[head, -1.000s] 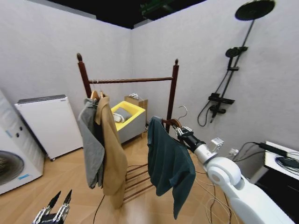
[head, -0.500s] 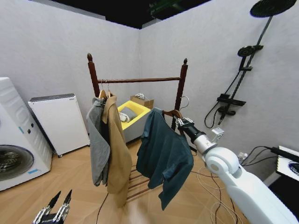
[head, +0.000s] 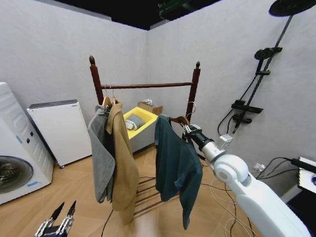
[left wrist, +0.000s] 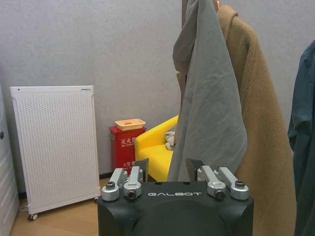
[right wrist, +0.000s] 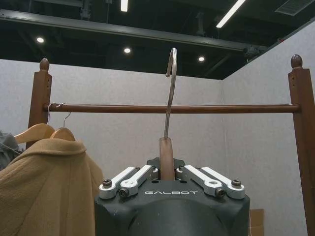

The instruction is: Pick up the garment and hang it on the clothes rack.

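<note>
Teal garment [head: 177, 168] hangs off its hanger, clamped in our right gripper [head: 189, 131] just short of the clothes rack [head: 143, 85]. We'd lift the hook [right wrist: 170, 88] over the bar, then lower gently. Left gripper [head: 58, 221] idles low, fingers spread.

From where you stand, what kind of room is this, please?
Probably a mock laundry or utility room: a washing machine at the left, a shower set on the right wall, and a clothes rack with coats in the corner.
</note>
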